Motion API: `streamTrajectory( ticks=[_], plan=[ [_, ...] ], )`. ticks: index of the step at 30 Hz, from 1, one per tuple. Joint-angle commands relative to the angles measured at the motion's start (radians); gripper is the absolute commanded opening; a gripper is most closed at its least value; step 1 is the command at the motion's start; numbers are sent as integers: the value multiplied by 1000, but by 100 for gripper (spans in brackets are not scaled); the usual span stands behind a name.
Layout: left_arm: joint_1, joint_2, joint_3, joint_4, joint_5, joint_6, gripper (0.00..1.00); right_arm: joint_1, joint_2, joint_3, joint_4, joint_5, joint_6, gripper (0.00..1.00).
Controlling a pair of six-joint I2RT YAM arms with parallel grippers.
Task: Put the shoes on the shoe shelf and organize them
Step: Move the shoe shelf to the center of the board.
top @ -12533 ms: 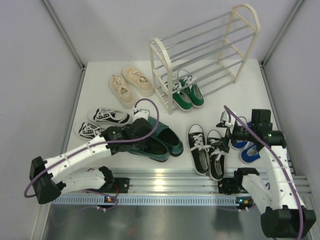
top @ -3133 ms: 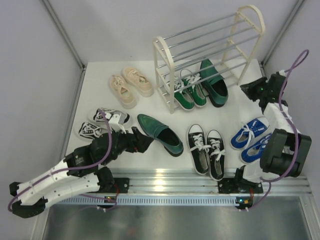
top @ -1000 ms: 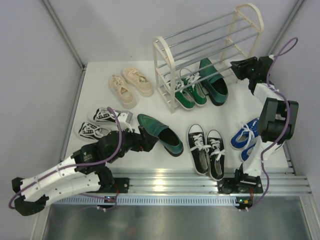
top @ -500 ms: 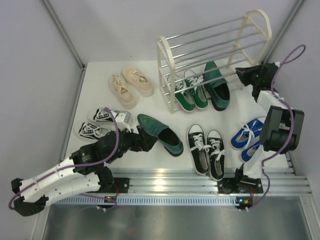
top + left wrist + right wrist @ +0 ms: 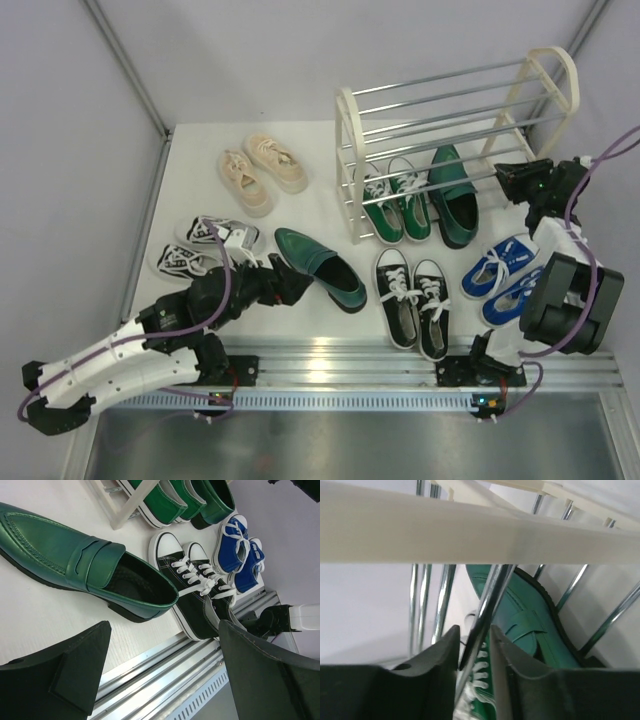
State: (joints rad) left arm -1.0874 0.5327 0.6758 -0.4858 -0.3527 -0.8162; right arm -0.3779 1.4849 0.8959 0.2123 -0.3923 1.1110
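Nearest the bases, the left gripper (image 5: 161, 630) hangs with its jaws wide and holding nothing, just short of the loose dark green loafer (image 5: 75, 560) lying on the table. Picking up this shoe looks like the step in hand. Next the jaws need to straddle its collar, pinch, and carry it back to its mate (image 5: 455, 205). The black canvas sneakers (image 5: 412, 300) and blue canvas sneakers (image 5: 505, 280) wait alongside. Farther back, that mate sits low in the shoe shelf (image 5: 350, 150) beside the green canvas sneakers (image 5: 398, 205). At the shelf's right end the right gripper (image 5: 472, 642) is narrowed onto a silver rod (image 5: 492, 597), having just pulled the frame to the right. Only the right wrist view shows that pinch, and only the overhead view shows the whole layout.
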Motion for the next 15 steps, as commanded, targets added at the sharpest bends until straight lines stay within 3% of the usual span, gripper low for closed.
streamTrajectory(
  ticks=[1, 3, 5, 7, 12, 14, 15],
  plan=[
    [1, 6, -15, 84, 14, 12, 94, -41, -41, -43, -37, -89, -190, 34],
    [1, 15, -16, 95, 15, 26, 94, -64, -84, -43, -47, -112, -249, 44],
    [1, 18, -19, 102, 14, 38, 94, -82, -121, -52, -62, -128, -302, 61],
    [1, 21, -24, 122, 11, 57, 94, -107, -176, -57, -88, -146, -342, 69],
    [1, 26, -33, 147, 6, 106, 94, -162, -322, -55, -238, -187, -548, 72],
    [1, 23, -35, 147, 6, 120, 95, -167, -359, -40, -312, -247, -731, 73],
    [1, 16, -36, 147, 6, 135, 95, -168, -391, -40, -361, -370, -805, 77]
  ],
)
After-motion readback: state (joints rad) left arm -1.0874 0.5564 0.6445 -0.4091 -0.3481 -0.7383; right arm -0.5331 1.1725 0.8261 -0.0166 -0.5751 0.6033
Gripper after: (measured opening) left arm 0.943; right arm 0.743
